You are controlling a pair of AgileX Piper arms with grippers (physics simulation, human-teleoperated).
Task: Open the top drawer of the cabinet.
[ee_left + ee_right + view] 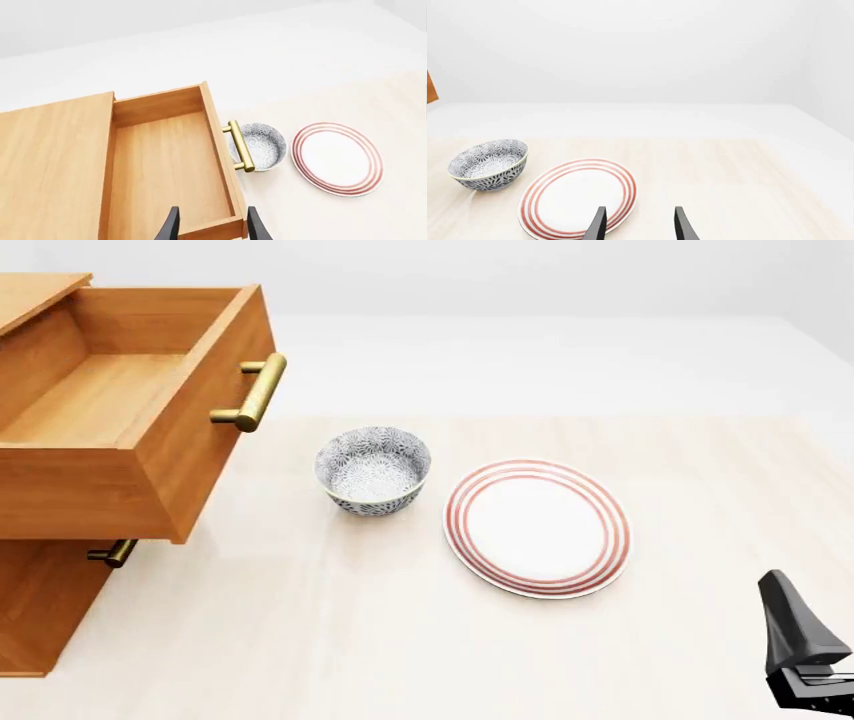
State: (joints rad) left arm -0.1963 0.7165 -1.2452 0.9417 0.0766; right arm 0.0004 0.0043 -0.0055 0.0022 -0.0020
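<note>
Left claw: the left gripper (209, 227) hung above the open box of the top drawer (167, 165), fingers spread with a clear gap and nothing between them. It held nothing, and I judged it had no need to, since the drawer stood open below it.

Top drawer: it stood pulled well out of the cabinet (40, 500), directly under the left claw, its bare wooden floor showing. The near corner of the box sat just beneath the fingertips in the left wrist view. I saw no contact.

Handle: the brass handle (254, 393) on the drawer front was off to the side of the left claw, untouched, facing the dishes.

Task state: by the look of it, the opening was done or nearly so; the drawer overhung the lower front far enough to shade the next handle (114, 553) down.

Right claw: the right gripper (636, 225) was also spread and empty, parked low at the near edge of the table (400, 640), well apart from the cabinet. I took it for idle, kept out of the way.

Plate: the red-ringed plate (577, 200) lay just ahead of the right claw.

Bowl: the patterned bowl (374, 470) stood beyond the plate from the right claw, between plate and drawer front, near the handle but apart from it. A wider pull could crowd it.
</note>
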